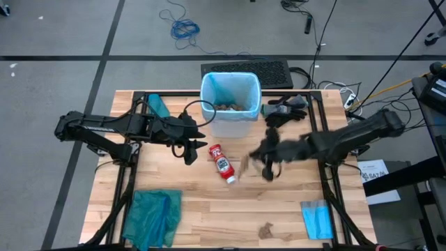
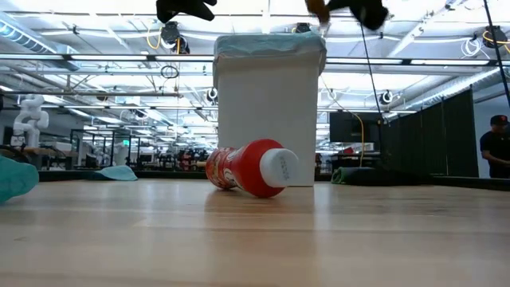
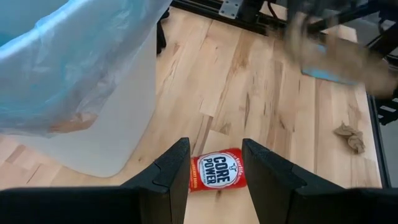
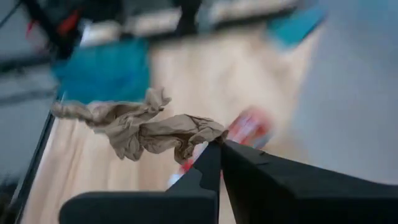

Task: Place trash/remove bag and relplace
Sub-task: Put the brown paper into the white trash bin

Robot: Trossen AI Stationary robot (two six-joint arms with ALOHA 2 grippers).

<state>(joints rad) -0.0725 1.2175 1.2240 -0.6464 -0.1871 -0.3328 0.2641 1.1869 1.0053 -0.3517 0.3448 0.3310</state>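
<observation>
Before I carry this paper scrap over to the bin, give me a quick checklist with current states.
1. Right gripper shut on the crumpled brown paper: ok.
2. Paper lifted off the table: ok.
3. Bin upright, light-blue liner in place, mouth open: ok.
4. Left gripper out of the carry path: cannot tell; it hovers open over the red bottle close to the bin.
5. Bottle lying on the table, not yet picked: ok.
6. Second paper scrap left near the front edge: not ok.
</observation>
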